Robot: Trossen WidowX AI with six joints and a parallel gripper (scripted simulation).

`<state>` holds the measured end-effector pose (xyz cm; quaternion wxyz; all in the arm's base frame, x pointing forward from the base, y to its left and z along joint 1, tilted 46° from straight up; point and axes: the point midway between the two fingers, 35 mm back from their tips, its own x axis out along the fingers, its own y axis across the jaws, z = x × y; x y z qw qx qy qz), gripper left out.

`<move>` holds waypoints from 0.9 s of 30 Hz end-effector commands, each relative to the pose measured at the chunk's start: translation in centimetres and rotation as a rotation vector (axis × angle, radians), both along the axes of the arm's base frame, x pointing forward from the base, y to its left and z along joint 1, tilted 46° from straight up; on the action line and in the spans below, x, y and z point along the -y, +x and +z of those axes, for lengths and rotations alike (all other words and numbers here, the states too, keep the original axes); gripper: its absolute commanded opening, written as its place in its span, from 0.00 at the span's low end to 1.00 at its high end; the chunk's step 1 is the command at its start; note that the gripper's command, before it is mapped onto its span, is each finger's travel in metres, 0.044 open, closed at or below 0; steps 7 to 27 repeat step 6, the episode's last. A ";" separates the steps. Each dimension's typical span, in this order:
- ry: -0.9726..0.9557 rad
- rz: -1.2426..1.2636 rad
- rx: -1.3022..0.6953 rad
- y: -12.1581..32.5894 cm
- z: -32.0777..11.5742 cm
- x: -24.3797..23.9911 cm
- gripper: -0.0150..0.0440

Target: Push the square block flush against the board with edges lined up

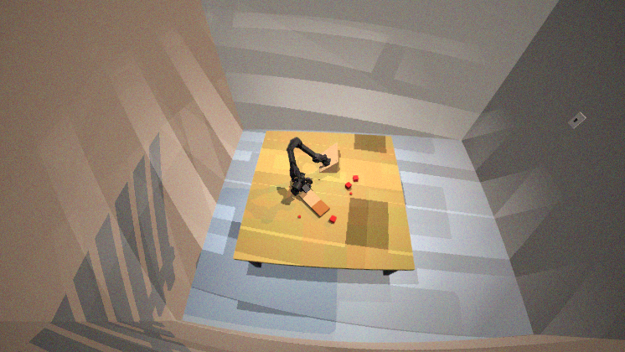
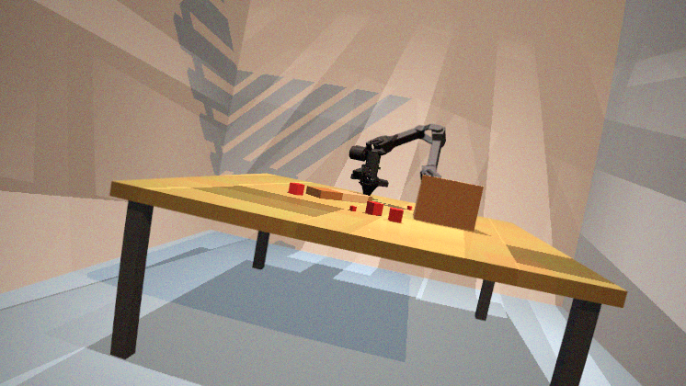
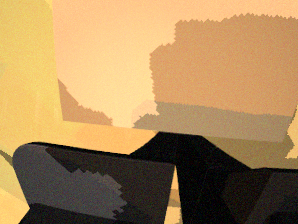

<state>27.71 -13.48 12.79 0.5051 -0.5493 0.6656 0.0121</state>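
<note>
The orange square block [image 1: 320, 208] [image 2: 324, 192] lies flat on the table. The pale board [image 1: 311, 198] [image 2: 356, 197] [image 3: 100, 55] lies flat between the block and my hand. Its far end appears to meet one side of the block, with their long edges close to even; a small gap or offset cannot be told. My gripper [image 1: 299, 193] [image 2: 367, 192] [image 3: 176, 129] is shut and empty, pointing down at the board's near end. In the wrist view its tips overlap the board's edge; contact is unclear. The block is out of the wrist view.
A brown upright panel [image 1: 331, 161] [image 2: 447, 202] stands beside the arm's base. Two red cubes [image 1: 348, 185] [image 1: 355, 178] [image 2: 373, 208] [image 2: 395, 214] lie right of the board. Another red cube [image 1: 333, 219] [image 2: 296, 188] lies close past the block. Tiny red cubes [image 1: 299, 216] [image 1: 350, 194] lie on either side.
</note>
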 end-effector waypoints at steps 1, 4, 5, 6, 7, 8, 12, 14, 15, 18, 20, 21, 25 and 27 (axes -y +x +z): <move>0.011 -0.001 -0.001 0.2 -0.4 -0.2 0.25; 0.011 -0.002 -0.001 0.0 -0.2 0.1 0.25; 0.011 -0.002 -0.001 -0.1 -0.1 0.2 0.25; 0.011 -0.002 -0.001 -0.2 0.0 0.3 0.25; 0.011 -0.002 -0.001 -0.2 0.0 0.3 0.25; 0.011 -0.002 -0.001 -0.2 0.0 0.3 0.25; 0.011 -0.002 -0.001 -0.2 0.0 0.3 0.25; 0.011 -0.002 -0.001 -0.2 0.0 0.3 0.25; 0.011 -0.002 -0.001 -0.2 0.0 0.3 0.25; 0.011 -0.002 -0.001 -0.2 0.0 0.3 0.25; 0.011 -0.002 -0.001 -0.2 0.0 0.3 0.25; 0.011 -0.002 -0.001 -0.2 0.0 0.3 0.25; 0.011 -0.002 -0.001 -0.2 0.0 0.3 0.25; 0.011 -0.002 -0.001 -0.2 0.0 0.3 0.25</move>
